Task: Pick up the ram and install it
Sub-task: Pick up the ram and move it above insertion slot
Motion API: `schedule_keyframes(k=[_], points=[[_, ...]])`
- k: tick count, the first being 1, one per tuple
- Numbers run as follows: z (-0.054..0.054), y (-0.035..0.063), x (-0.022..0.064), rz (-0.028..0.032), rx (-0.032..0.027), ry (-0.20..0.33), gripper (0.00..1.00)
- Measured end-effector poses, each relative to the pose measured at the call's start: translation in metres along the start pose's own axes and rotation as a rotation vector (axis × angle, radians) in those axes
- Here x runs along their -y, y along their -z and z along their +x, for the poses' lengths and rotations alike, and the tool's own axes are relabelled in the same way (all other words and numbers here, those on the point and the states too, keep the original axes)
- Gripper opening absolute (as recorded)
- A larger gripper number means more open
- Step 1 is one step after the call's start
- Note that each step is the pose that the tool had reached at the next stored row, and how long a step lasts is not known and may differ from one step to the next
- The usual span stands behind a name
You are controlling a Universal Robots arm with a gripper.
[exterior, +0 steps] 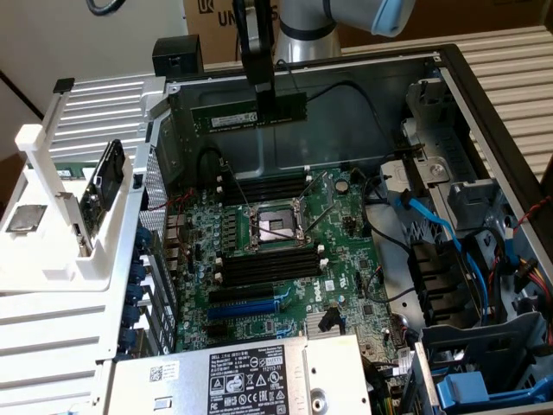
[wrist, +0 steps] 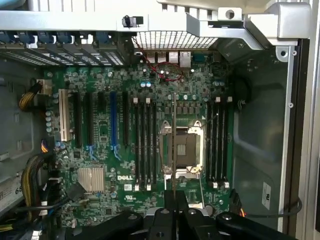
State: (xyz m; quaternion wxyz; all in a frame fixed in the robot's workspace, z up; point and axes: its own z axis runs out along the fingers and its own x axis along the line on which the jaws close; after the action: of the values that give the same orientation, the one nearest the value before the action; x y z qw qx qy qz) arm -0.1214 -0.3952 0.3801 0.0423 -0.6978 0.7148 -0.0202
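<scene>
1. Your gripper (exterior: 265, 111) is clamped on the ram (exterior: 225, 119). The fingers pinch it near the middle of its length and the stick hangs free in the air, touching nothing else.
2. Where the ram is: inside the open case, up high near the back wall in the exterior view, well clear of the motherboard (exterior: 346, 259).
3. Long axis: in the exterior view it runs from that view's left to its right, with a slight tilt. The label side faces the camera and the stick stands on its long edge.
4. The bit that matters is that the axis looks pretty much parallel to the black memory slots. In the wrist view you see the ram (wrist: 173, 140) edge-on as a thin line coming straight out of the gripper (wrist: 173, 200), lined up with the slot lanes.
5. That line falls over the edge of the CPU socket (wrist: 184, 150). That puts it between the slot bank by the blue expansion slot (wrist: 145, 145) and the other slot bank (wrist: 220, 142), not over either one.
6. My read: it's picked up and nothing is seated. Both banks sit below the stick and off to the side of it.
</scene>
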Motion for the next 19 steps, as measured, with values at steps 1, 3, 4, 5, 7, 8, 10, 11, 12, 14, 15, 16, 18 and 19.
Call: schedule_keyframes(k=[1, 3, 4, 5, 7, 8, 10, 11, 12, 14, 15, 16, 18, 19], points=[[0.003, -0.0018, 0.0007, -0.0002, -0.0002, 0.001, 0.12], [0.009, -0.0054, 0.0019, 0.0000, 0.0003, 0.002, 0.12], [0.012, -0.0072, 0.0026, 0.0000, 0.0003, 0.002, 0.12], [0.015, -0.0090, 0.0038, -0.0001, 0.0001, 0.002, 0.12], [0.019, -0.0131, 0.0075, 0.0001, 0.0004, 0.002, 0.12], [0.020, -0.0149, 0.0097, 0.0000, 0.0003, 0.002, 0.12], [0.022, -0.0188, 0.0145, -0.0001, 0.0000, 0.002, 0.12], [0.022, -0.0204, 0.0164, 0.0000, -0.0007, 0.002, 0.12], [0.022, -0.0227, 0.0172, 0.0002, -0.0076, 0.003, 0.12], [0.022, -0.0243, 0.0171, 0.0004, -0.0194, 0.004, 0.12], [0.022, -0.0253, 0.0170, 0.0006, -0.0243, 0.005, 0.12], [0.022, -0.0263, 0.0169, 0.0007, -0.0293, 0.005, 0.12], [0.022, -0.0294, 0.0167, 0.0006, -0.0335, 0.005, 0.12], [0.022, -0.0312, 0.0165, 0.0001, -0.0336, 0.005, 0.12]])
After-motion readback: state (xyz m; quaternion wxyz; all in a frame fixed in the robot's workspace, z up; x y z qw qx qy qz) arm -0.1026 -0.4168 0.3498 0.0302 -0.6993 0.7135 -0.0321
